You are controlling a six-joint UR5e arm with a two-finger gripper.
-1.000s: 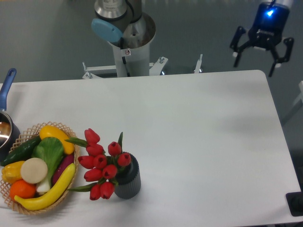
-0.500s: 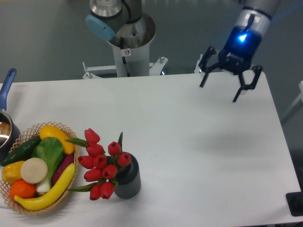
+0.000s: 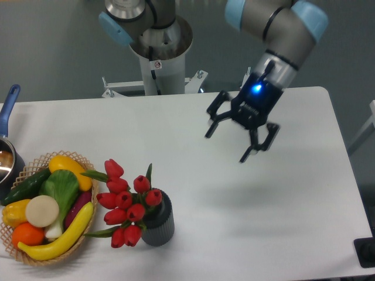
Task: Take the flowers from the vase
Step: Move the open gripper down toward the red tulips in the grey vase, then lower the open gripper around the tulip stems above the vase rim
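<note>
The flowers (image 3: pixel 126 204), red tulip buds with green leaves, lean out to the left of the vase (image 3: pixel 158 225), a small dark grey ribbed cylinder near the table's front left. My gripper (image 3: pixel 227 146) hangs open above the middle of the table, to the upper right of the bunch and well apart from it. Nothing sits between its black fingers (image 3: pixel 214 122).
A wicker basket (image 3: pixel 24 174) of toy vegetables stands just left of the flowers. A dark pot with a blue handle (image 3: pixel 9 104) sits at the left edge. The arm's base column (image 3: pixel 158 58) rises behind the table's far edge.
My gripper has travelled from beyond the far right corner leftward and forward over the table, toward the flowers. It stays open. Flowers, vase and basket have not moved.
</note>
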